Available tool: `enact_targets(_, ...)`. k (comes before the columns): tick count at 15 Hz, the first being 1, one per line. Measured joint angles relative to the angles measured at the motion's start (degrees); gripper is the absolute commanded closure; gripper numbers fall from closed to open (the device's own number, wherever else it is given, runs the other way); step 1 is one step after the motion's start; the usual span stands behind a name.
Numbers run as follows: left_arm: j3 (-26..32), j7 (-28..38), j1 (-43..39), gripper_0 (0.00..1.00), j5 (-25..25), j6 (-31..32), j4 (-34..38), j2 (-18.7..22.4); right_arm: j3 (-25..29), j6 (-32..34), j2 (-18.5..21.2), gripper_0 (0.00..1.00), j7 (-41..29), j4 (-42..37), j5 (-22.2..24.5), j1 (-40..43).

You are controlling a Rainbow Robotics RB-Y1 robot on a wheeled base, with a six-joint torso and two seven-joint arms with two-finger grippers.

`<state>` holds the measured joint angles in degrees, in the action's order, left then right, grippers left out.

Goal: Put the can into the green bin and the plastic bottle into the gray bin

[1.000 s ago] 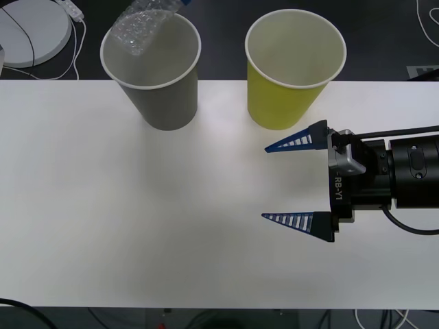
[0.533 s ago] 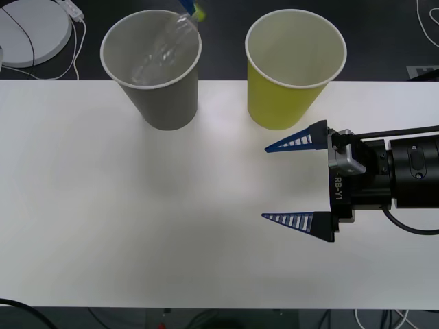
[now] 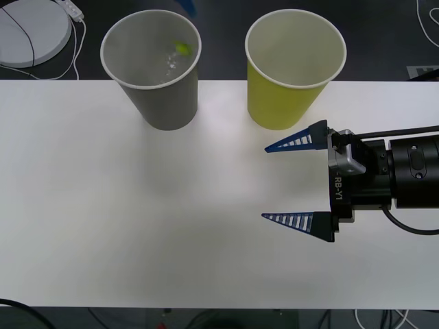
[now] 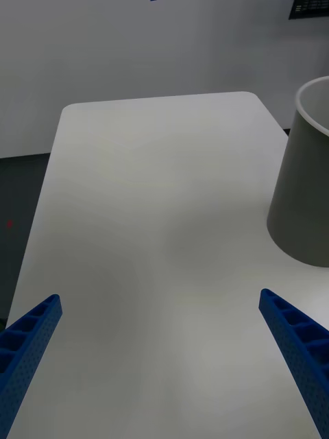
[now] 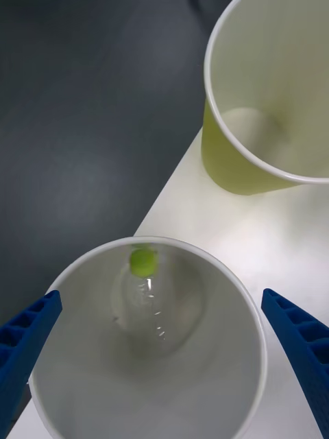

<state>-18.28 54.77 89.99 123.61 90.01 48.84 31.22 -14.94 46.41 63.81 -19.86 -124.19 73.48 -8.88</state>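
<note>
The gray bin (image 3: 168, 103) stands at the table's back left, the green bin (image 3: 281, 103) to its right. The plastic bottle (image 3: 171, 63) lies inside the gray bin, its lime-green cap (image 3: 182, 47) up against the wall. In the left wrist view my left gripper (image 5: 161, 295) hangs open straight above the gray bin (image 5: 82, 363), with the bottle (image 5: 147, 312) down inside and the green bin (image 5: 233, 171) beyond. One blue fingertip (image 3: 190, 7) of it shows at the top edge. My right gripper (image 3: 265, 183) hovers open well above the table, in front of the green bin. The can is out of view.
The white table (image 3: 137, 226) stretches wide to the left of my right gripper. A round white device (image 3: 31, 31) with a cable sits beyond the back left edge. In the right wrist view the gray bin (image 4: 301, 185) stands off to one side.
The bottle was tilted over the gray bin's rim and has dropped inside. My left gripper has let it go. The right arm has not moved.
</note>
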Motion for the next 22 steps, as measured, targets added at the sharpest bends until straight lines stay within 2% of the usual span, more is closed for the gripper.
enact_targets(3, -1.51, -0.63, -0.23, 0.00, -2.00, 0.00, 0.39, 1.43, 0.00, 0.00, 0.00, 0.00, 0.00, 0.00, 0.00, 0.00)
enact_targets(6, -4.65, -0.44, -1.15, 0.00, -7.32, 0.00, 2.62, 4.52, 0.00, 0.00, 0.00, 0.00, 0.00, 0.00, 0.00, 0.00)
enact_targets(9, -5.45, 2.27, -6.45, 0.00, -11.18, -0.01, 11.98, 8.37, 0.00, 0.00, 0.00, 0.00, 0.00, 0.00, 0.00, 0.00)
enact_targets(12, -5.45, 8.36, -12.69, 0.00, -13.93, -0.01, 24.68, 13.15, 0.00, 0.00, 0.00, 0.00, 0.00, 0.00, 0.00, 0.00)
enact_targets(14, -5.46, 11.36, -16.42, 0.00, -17.76, -0.01, 30.85, 16.88, 0.00, 0.00, 0.00, 0.00, 0.00, 0.00, 0.00, 0.00)
enact_targets(18, -4.56, 11.55, -23.77, 0.00, -26.90, -3.55, 39.49, 24.93, 0.00, 0.00, 0.00, 0.00, 0.00, 0.00, 0.00, 0.00)
enact_targets(22, 0.16, 9.88, -33.47, 0.00, -32.24, -7.63, 48.18, 30.89, 0.00, 0.00, 0.00, 0.00, 0.00, 0.00, 0.00, 0.00)
